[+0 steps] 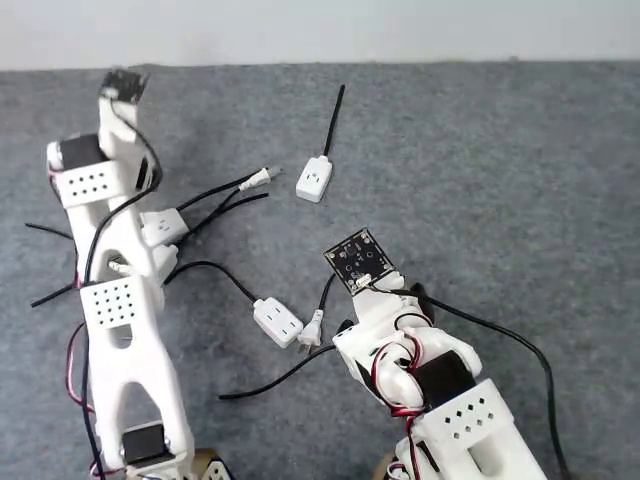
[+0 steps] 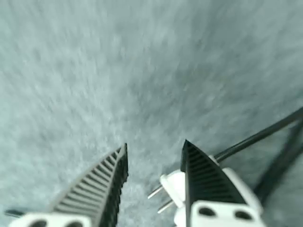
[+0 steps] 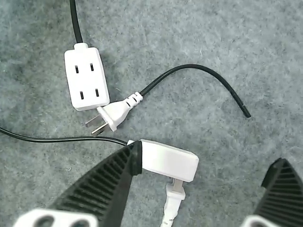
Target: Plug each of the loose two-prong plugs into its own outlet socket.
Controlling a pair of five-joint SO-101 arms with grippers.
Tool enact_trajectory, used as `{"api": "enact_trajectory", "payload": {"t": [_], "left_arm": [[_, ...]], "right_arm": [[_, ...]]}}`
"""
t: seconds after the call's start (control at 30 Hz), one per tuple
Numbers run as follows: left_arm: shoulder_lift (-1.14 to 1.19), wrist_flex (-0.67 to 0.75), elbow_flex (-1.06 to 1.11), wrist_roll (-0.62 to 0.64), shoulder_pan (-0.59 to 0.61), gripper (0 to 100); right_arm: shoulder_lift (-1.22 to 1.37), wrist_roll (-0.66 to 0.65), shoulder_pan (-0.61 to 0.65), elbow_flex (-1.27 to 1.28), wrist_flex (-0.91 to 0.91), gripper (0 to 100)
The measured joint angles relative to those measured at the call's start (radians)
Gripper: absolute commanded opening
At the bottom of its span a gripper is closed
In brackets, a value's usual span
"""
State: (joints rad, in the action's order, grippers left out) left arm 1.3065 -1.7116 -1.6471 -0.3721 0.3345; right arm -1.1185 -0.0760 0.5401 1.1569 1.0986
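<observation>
- the left gripper (image 2: pixel 155 144) hangs over the grey carpet (image 2: pixel 142 71) with its jaws apart and nothing between them.
- a white two-prong plug (image 2: pixel 170 183) lies just beside one of its fingers (image 2: pixel 203 179), prongs bare, with black cords (image 2: pixel 265 135) running away from it.
- the right gripper (image 3: pixel 208 153) is spread wide and holds nothing. one of its fingers (image 3: pixel 109 182) overlaps a white socket block (image 3: pixel 168 161) in its wrist view, and a plug body (image 3: pixel 174 189) meets that block's edge.
- in the lower centre of the high view lies a double outlet socket (image 1: pixel 278 322). a loose plug (image 1: pixel 312 330) is just to its right, prongs pointing past it and not pushed in.
- in the upper centre of the high view sits another outlet socket (image 1: pixel 314 178). a far plug (image 1: pixel 258 180) lies just to its left, apart from it.
</observation>
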Motion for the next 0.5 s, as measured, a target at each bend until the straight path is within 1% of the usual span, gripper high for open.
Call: {"api": "enact_trajectory", "payload": {"t": [0.23, 0.37, 0.5], "left_arm": [[-0.229, -0.006, -0.002, 0.114, -0.087, 18], [-0.301, -0.006, -0.002, 0.196, -0.083, 18], [-0.362, -0.006, -0.002, 0.252, -0.087, 18]], "right_arm": [[0.000, 0.000, 0.000, 0.000, 0.000, 40.6], [0.000, 0.000, 0.000, 0.003, 0.000, 40.6], [0.000, 0.000, 0.000, 0.003, 0.000, 40.7]]}}
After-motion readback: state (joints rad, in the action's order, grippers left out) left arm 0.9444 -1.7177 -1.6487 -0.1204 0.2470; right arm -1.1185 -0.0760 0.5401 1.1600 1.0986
